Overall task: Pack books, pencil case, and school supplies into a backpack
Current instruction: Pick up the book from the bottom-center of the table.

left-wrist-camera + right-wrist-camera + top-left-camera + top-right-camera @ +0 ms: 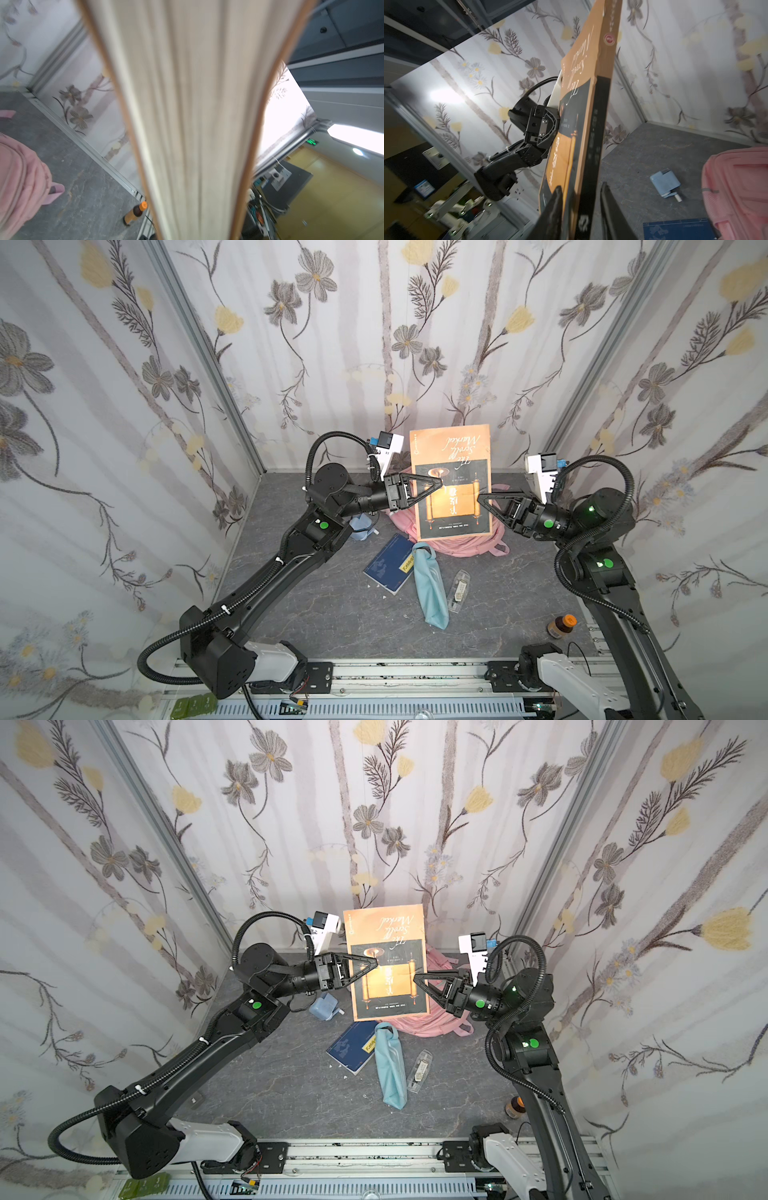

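The left end effector (439,482) clamps the page edge of the brown book (455,510) and holds it upright off the grey worktop (332,614) - one finger lies across the front cover, and the left wrist view is filled by the fanned pages (197,124) between the two covers. Opposite it, the right end effector (480,497) straddles the spine edge with its jaws parted; in the right wrist view a clear gap shows between the book's back cover and one black finger (609,199). In both top views the script title reads upside down and the raised book hides much of the pink backpack (457,545), which lies slumped on the worktop towards the back wall.

Nearer the arm bases, the navy book (388,562) lies flat and askew, its yellow label touching the loop end of the light-blue pencil case (430,593). The clear case (457,589) lies just beside the pencil case, on the right arm's side. The pale-blue box (360,526) with its white knob lies under the left arm's wrist, near the backpack. An amber bottle (561,625) with an orange cap stands well apart - close to the right arm's base.
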`<state>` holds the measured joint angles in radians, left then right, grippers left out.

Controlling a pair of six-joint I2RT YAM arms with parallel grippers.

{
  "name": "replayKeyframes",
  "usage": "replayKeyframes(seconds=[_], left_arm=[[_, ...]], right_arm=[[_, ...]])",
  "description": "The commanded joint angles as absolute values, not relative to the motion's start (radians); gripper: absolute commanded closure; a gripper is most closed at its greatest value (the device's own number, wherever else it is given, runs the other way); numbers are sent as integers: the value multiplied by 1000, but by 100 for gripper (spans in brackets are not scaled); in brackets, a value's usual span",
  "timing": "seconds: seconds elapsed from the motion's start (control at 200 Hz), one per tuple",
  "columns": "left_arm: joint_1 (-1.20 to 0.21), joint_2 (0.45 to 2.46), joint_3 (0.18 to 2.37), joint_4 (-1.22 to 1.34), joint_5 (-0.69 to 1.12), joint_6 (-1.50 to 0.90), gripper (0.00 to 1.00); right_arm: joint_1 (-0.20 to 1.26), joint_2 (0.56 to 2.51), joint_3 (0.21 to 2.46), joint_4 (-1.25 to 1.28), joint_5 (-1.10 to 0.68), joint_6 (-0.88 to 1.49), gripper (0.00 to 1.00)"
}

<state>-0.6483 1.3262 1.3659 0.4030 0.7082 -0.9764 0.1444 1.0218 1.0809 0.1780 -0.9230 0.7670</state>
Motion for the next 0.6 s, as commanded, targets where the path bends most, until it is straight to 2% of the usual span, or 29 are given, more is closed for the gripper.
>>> replayKeyframes(seconds=[0.0, 0.14, 0.265, 0.42, 0.595], left_arm=[[-674, 1305, 1423, 410, 421, -858, 100], [-719, 1351, 1470, 544, 292, -898, 100], [-764, 1431, 1538, 682, 277, -954, 100], [-812, 1521, 1617, 779, 317, -975, 100], [-844, 1573, 1623, 951, 292, -980, 100]], right_arm=[[165, 959, 1012, 438, -653, 849, 8], [280, 923, 938, 679, -448, 890, 4], [427, 964, 948, 802, -296, 890, 3], [562, 1044, 996, 906, -204, 879, 4], [615, 1054, 974, 972, -108, 865, 5]])
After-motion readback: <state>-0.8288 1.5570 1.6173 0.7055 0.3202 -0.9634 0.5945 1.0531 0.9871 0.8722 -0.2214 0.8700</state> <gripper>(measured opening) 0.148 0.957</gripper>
